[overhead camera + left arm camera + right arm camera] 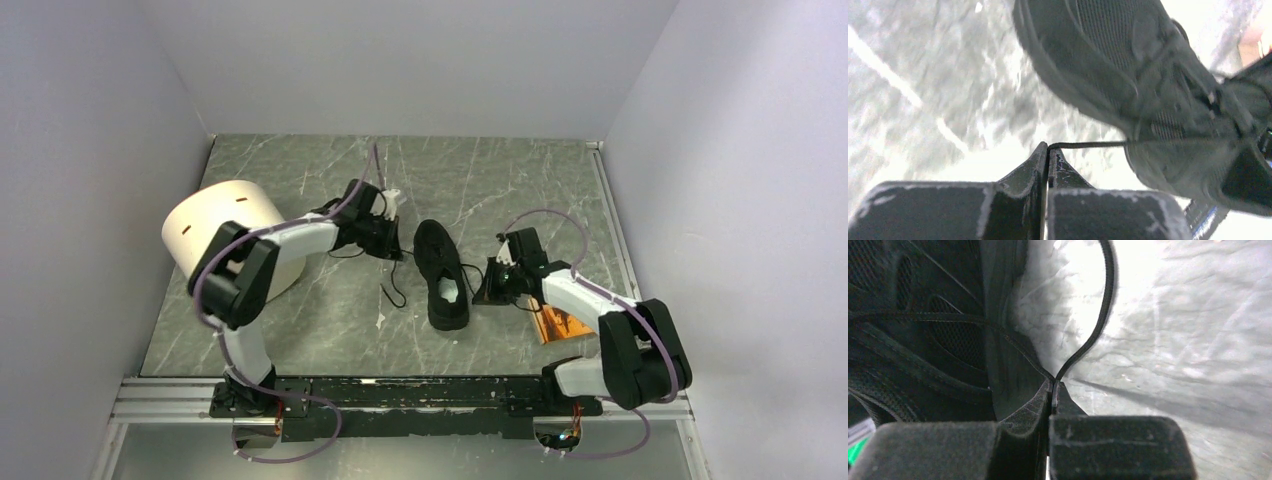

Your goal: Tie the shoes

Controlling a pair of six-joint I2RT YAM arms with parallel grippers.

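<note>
With a lace end held on each side of the black sneaker (443,275), we are judging that this step calls for drawing both ends outward evenly and low, so the knot is cinching without the shoe sliding on the marbled surface (300,330). The left fingers (1034,167) are pinching shut on one taut lace (1088,145), the right fingers (1066,405) are clamping a looping strand (1098,325), and the sneaker is lying between them, just beside each.

Closed right gripper (1052,390) pinching a thin black lace (1100,320) that loops upward, beside the black mesh sneaker (923,330) on a marbled tabletop (1188,340).
</note>
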